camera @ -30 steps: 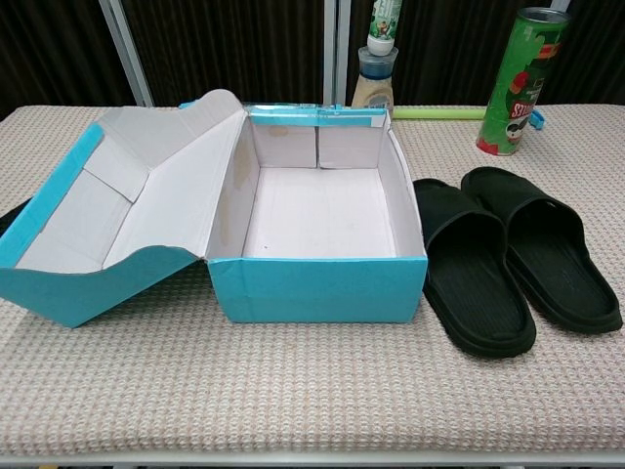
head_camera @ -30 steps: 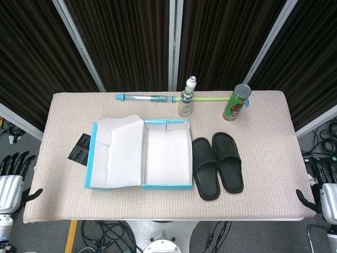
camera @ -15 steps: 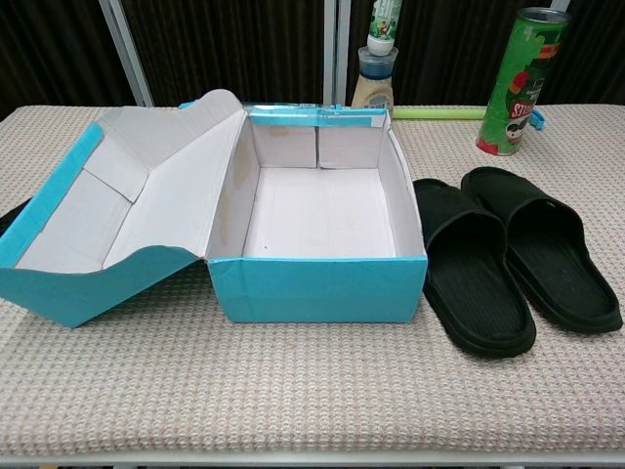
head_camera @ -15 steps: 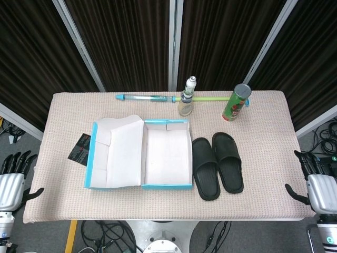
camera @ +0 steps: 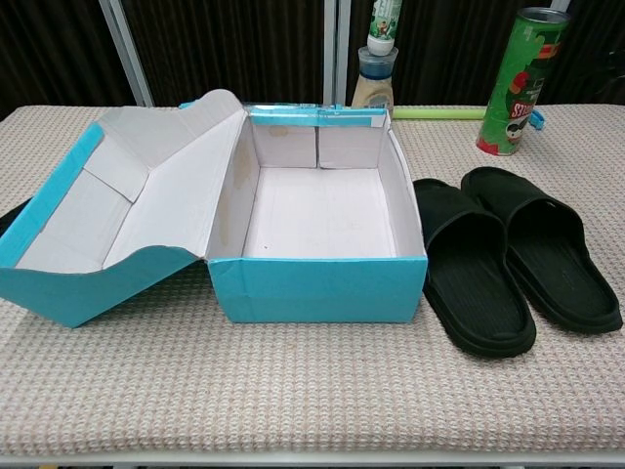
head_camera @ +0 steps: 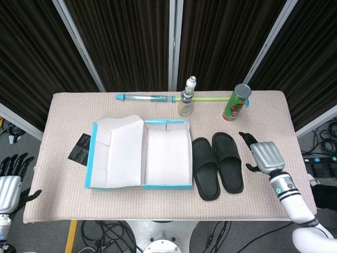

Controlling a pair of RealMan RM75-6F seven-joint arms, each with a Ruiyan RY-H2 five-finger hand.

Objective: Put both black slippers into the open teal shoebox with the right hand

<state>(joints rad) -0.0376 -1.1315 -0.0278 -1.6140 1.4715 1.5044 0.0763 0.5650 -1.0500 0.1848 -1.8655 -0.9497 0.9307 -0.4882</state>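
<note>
Two black slippers lie side by side on the table right of the box, one [head_camera: 206, 168] [camera: 476, 283] next to its wall and the other [head_camera: 228, 161] [camera: 542, 259] further right. The teal shoebox [head_camera: 166, 185] [camera: 317, 289] stands open with a white, bare inside, its lid [head_camera: 113, 155] folded out to the left. My right hand [head_camera: 263, 155] hovers over the table just right of the outer slipper, fingers apart, holding nothing and apart from the slipper. My left hand [head_camera: 10, 182] hangs off the table's left edge, fingers spread. The chest view shows only my right hand's fingertips, at its right edge.
Along the back edge stand a green can [head_camera: 236, 103] [camera: 516, 83] and a bottle [head_camera: 186, 97] [camera: 376, 68], with a blue-capped tube [head_camera: 145, 98] and a green stick [head_camera: 210, 98] lying beside them. A black card [head_camera: 80, 148] sticks out from under the lid.
My right hand has come in from beyond the table's right edge, moving left and forward over the table to beside the outer slipper. Slippers, box and left hand are unmoved.
</note>
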